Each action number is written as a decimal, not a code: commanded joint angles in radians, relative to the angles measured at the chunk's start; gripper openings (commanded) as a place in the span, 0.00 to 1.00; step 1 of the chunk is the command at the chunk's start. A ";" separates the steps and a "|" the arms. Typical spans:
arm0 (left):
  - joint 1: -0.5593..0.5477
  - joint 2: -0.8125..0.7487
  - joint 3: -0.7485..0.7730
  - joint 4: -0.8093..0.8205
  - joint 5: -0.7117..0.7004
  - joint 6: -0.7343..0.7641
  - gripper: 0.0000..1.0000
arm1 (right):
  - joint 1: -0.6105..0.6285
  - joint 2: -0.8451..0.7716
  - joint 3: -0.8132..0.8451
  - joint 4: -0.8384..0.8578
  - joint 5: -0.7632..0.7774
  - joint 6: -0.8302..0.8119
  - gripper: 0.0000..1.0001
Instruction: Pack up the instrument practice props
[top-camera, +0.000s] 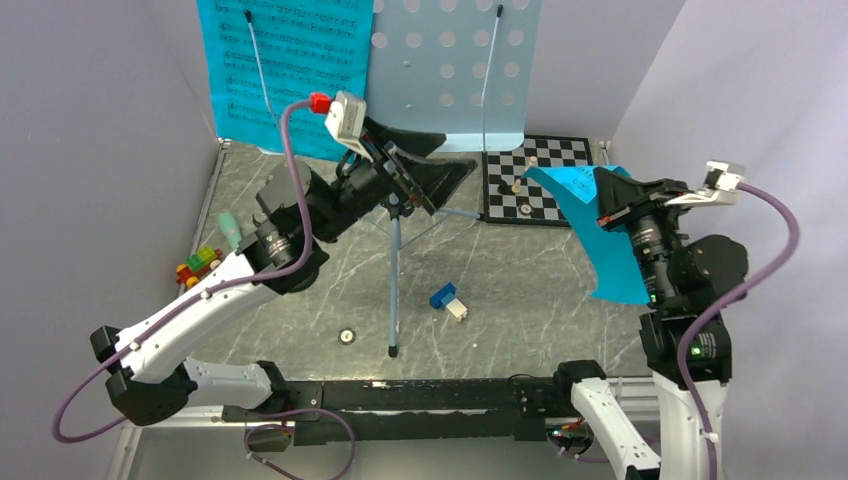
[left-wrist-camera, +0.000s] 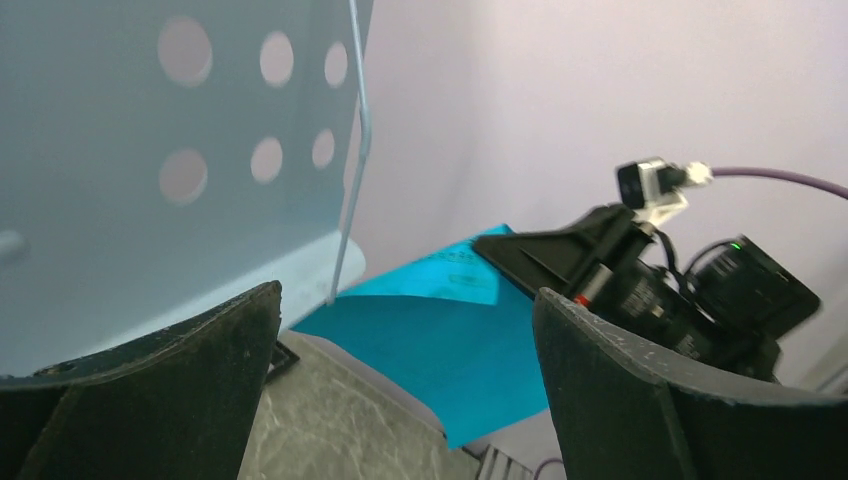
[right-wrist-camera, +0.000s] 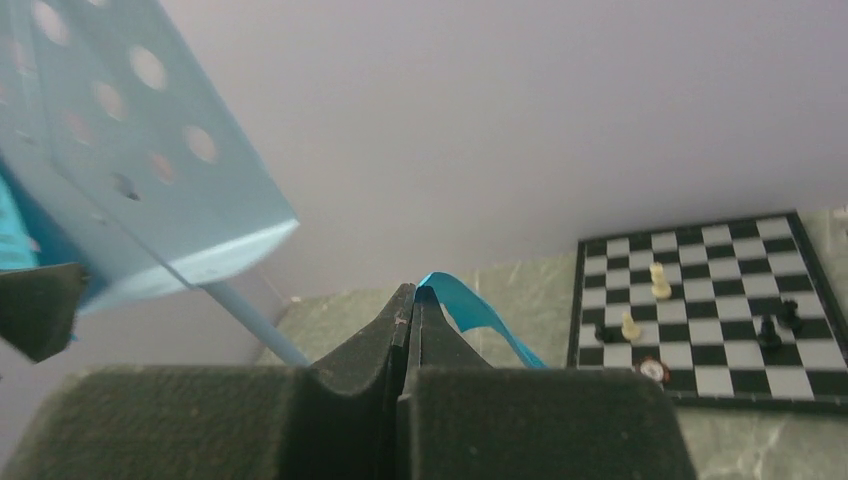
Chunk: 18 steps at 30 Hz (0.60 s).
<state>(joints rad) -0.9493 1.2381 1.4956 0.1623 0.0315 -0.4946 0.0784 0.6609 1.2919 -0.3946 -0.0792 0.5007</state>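
Note:
The pale-blue music stand (top-camera: 450, 70) stands at the back, its perforated desk facing me. One cyan sheet-music page (top-camera: 290, 70) rests on the desk's left half. My left gripper (top-camera: 438, 158) is open just below the desk's ledge, nothing between its fingers (left-wrist-camera: 405, 300). My right gripper (top-camera: 603, 192) is shut on the second cyan page (top-camera: 610, 250), which hangs curled from it at the right. That pinched page (right-wrist-camera: 470, 310) shows beside the shut tips (right-wrist-camera: 408, 295). The mint-green microphone (top-camera: 230, 232) lies at the left edge. A small round disc lies near the front.
A chessboard (top-camera: 535, 178) with pieces lies at the back right, under the held page. A toy car sits by the microphone. A blue-white block (top-camera: 449, 300) lies mid-table, right of the stand's pole (top-camera: 396, 270). Walls close in on three sides.

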 joint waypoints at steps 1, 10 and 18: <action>-0.031 -0.070 -0.102 0.044 0.016 -0.028 0.99 | 0.004 -0.014 -0.113 0.016 0.000 0.019 0.00; -0.051 -0.289 -0.449 0.027 -0.028 -0.146 0.99 | 0.003 -0.073 -0.379 0.057 -0.043 0.098 0.00; -0.126 -0.428 -0.774 0.007 -0.086 -0.292 0.99 | 0.004 -0.102 -0.562 0.048 0.001 0.100 0.00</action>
<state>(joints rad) -1.0416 0.8501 0.8211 0.1535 -0.0143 -0.6849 0.0788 0.5770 0.7757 -0.3767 -0.1127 0.5907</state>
